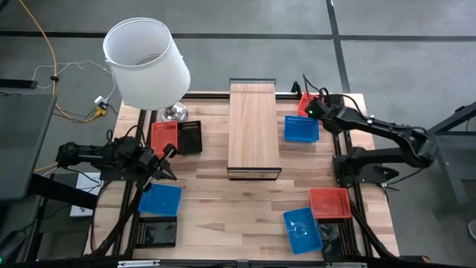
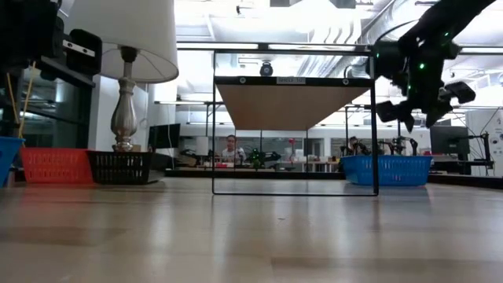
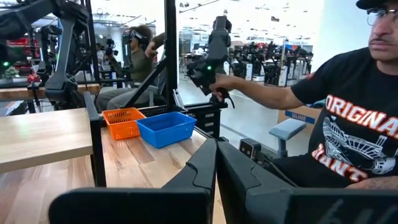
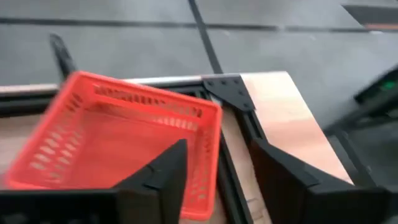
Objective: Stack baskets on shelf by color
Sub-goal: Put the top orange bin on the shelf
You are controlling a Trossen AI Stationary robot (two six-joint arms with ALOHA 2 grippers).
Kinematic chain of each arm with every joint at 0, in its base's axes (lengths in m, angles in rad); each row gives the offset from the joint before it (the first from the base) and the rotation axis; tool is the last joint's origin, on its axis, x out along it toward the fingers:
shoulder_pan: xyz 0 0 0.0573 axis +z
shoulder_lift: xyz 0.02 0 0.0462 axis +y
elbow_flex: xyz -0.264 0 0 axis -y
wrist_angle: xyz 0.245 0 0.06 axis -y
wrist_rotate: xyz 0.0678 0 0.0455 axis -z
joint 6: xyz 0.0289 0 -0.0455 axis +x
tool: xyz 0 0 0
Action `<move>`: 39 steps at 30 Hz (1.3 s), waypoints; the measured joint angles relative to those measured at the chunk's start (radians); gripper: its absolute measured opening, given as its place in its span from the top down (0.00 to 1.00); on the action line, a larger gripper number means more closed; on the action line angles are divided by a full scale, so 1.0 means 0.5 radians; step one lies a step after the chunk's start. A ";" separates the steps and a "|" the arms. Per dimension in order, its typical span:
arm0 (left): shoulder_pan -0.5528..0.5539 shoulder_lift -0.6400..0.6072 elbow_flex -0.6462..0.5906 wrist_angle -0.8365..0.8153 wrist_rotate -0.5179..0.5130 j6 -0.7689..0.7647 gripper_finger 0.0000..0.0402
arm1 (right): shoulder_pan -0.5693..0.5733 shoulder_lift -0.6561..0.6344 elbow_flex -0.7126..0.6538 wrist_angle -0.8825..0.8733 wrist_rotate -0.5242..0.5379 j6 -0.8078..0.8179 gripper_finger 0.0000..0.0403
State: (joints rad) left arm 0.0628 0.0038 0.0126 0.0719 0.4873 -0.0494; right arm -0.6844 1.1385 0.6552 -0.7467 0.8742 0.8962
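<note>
The shelf [image 1: 253, 130] stands mid-table, its plank top bare. A red basket [image 4: 124, 137] sits at the table's far right corner, with a blue basket [image 1: 301, 129] just nearer. My right gripper [image 4: 217, 171] hovers open above the red basket's right wall, one finger over the inside and one outside; the low view shows my right gripper [image 2: 409, 110] raised off the table. My left gripper [image 1: 165, 160] is shut and holds nothing, near a red basket [image 1: 163, 135] and a black basket [image 1: 190, 137] on the left. More baskets rest along the near edge.
A white-shaded lamp [image 1: 145, 63] stands at the far left corner beside the left baskets. A blue basket [image 1: 160, 199] and a black one [image 1: 156, 232] lie near left; red [image 1: 330, 202], blue [image 1: 302, 228] and black [image 1: 338, 238] lie near right. A person [image 3: 348, 124] sits beyond the table's right side.
</note>
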 joint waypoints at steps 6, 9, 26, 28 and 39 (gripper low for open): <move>0.000 0.000 0.000 0.000 0.001 0.000 1.00 | -0.045 0.230 0.000 0.006 -0.031 0.130 0.49; 0.001 0.000 0.000 0.000 0.001 0.000 1.00 | -0.047 0.345 0.000 0.006 -0.025 0.196 0.49; 0.000 0.000 0.000 0.000 0.001 0.000 1.00 | -0.127 0.751 0.001 0.012 -0.060 0.549 0.51; 0.000 0.000 0.000 0.000 0.001 0.000 1.00 | -0.134 0.762 0.001 0.014 -0.077 0.549 0.51; 0.000 0.000 0.000 0.000 0.001 0.000 1.00 | -0.137 0.762 0.001 0.072 -0.074 0.444 0.81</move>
State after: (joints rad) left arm 0.0628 0.0040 0.0127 0.0719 0.4877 -0.0494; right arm -0.7528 1.5196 0.6556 -0.7109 0.8371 1.1183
